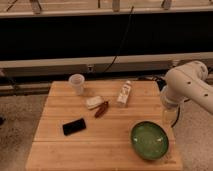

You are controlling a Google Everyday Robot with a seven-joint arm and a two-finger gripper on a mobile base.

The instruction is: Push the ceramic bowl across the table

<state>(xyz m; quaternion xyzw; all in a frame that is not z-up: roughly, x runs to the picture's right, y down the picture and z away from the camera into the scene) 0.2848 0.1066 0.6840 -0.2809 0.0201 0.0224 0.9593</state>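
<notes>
The ceramic bowl, wide, shallow and green with a darker rim, sits at the front right corner of the light-wood table. My white arm comes in from the right. Its gripper hangs down at the table's right edge, just behind and to the right of the bowl and apart from it. The gripper is open and holds nothing.
A translucent plastic cup stands at the back left. A white carton lies at the back middle. A pale packet and a reddish-brown snack lie mid-table, and a black phone to their front left. A dark wall runs behind the table.
</notes>
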